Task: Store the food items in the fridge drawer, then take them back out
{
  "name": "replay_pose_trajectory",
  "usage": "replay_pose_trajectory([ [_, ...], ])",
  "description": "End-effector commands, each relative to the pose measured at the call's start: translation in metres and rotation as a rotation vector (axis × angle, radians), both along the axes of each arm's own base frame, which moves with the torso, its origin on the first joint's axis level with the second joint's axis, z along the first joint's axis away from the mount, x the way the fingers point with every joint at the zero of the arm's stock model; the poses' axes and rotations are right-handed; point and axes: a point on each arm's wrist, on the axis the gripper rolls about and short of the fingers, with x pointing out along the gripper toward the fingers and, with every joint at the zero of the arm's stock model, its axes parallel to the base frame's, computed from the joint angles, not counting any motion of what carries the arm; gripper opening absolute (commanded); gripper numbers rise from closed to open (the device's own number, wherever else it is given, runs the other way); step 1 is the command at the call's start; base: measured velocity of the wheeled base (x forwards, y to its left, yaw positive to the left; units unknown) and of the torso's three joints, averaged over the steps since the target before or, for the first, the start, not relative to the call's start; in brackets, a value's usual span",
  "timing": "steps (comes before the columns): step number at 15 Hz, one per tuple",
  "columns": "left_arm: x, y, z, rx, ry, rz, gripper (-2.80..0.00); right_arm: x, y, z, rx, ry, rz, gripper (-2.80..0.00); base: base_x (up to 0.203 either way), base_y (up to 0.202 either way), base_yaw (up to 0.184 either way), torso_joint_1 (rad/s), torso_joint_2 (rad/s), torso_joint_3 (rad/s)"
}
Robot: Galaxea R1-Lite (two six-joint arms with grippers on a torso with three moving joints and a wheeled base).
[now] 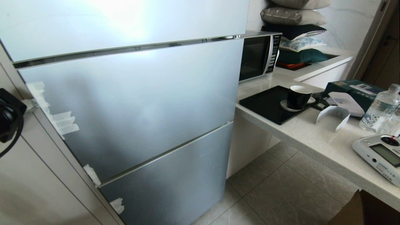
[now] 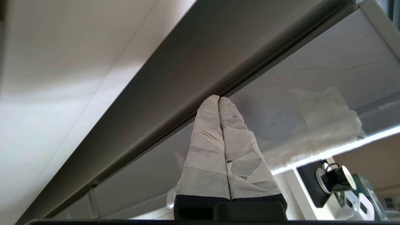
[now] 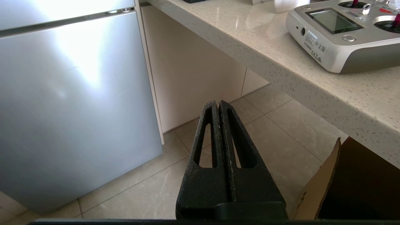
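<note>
Grey-blue panels: fridge doors (image 1: pixel 131 103) all sitting closed; smooth brushed metal, flat, white tape scraps along the opening-side edge.
L pincer: left gripper (image 2: pixel 219 99) w/ tape-wrapped fingers pressing together, holding nothing, tips sitting at the door's edge seam.
Step tip: prob. opening the door; wedging tips into the seam and levering outward, slowly, since the panel looks slick.
Task items: fridge drawer & food items not showing, presumably behind the panels.
R pincer: right gripper (image 3: pixel 218 103) black, slotted fingers closing flush, empty, hanging over floor tiles (image 3: pixel 268 125), counter (image 3: pixel 281 68) just beyond.

Grey-tiled floor (image 1: pixel 281 193), speckled stone counter (image 1: pixel 315 137), pale cabinets (image 1: pixel 247 143).
</note>
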Motion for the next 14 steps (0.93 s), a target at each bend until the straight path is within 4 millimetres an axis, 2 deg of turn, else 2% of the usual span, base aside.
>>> replay_pose_trajectory([
  [1,0.0064,0.0022,-0.0041,-0.007,0.009,-0.007,-2.8,0.0,0.0,0.0,0.0,0.0,0.0,-2.8,0.0,0.0,0.0,0.0,0.0,0.0],
  [14,0.0032,-0.0048,-0.0026,-0.062,-0.009,-0.184,-2.8,0.0,0.0,0.0,0.0,0.0,0.0,-2.8,0.0,0.0,0.0,0.0,0.0,0.0],
])
